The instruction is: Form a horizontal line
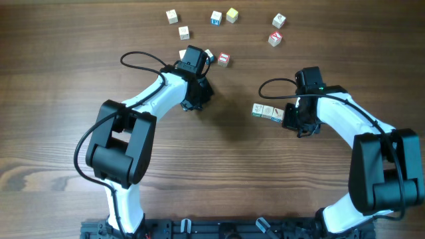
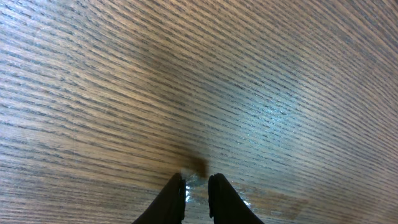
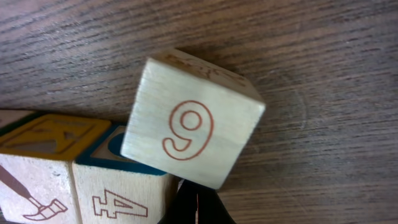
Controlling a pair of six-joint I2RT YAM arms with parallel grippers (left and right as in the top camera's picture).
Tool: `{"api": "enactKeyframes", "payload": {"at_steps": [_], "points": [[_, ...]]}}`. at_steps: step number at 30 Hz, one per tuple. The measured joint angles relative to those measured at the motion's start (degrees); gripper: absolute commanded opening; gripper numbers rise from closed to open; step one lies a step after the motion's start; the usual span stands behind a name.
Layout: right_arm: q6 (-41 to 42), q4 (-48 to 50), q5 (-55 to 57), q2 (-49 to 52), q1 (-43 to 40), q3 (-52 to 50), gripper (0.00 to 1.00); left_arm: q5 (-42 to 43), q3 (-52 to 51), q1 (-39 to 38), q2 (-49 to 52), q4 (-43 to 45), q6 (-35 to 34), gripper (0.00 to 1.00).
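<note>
Just ahead of my right claw, pinched shut on nothing, the 9 cube sits skewed against the line, so I judge squaring it comes next, by a gentle nudge; my left claw hangs narrowly parted, empty.

The right arm hides one end of the line overhead. The left arm covers perhaps half a loose cube.
</note>
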Motion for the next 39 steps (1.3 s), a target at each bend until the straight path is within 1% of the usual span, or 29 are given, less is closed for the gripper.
{"api": "enactKeyframes", "payload": {"at_steps": [8, 34, 39], "points": [[0.0, 0.79, -1.11, 0.0, 0.0, 0.0, 0.04, 0.0, 0.0, 0.0, 0.0, 0.0, 0.0, 0.17], [0.0, 9.92, -1.92, 0.39, 0.0, -0.44, 0.05, 0.0, 0.0, 0.0, 0.02, 0.0, 0.0, 0.17], [0.0, 9.05, -1.95, 0.39, 0.0, -0.44, 0.04, 0.0, 0.0, 0.0, 0.02, 0.0, 0.0, 0.17]]}}
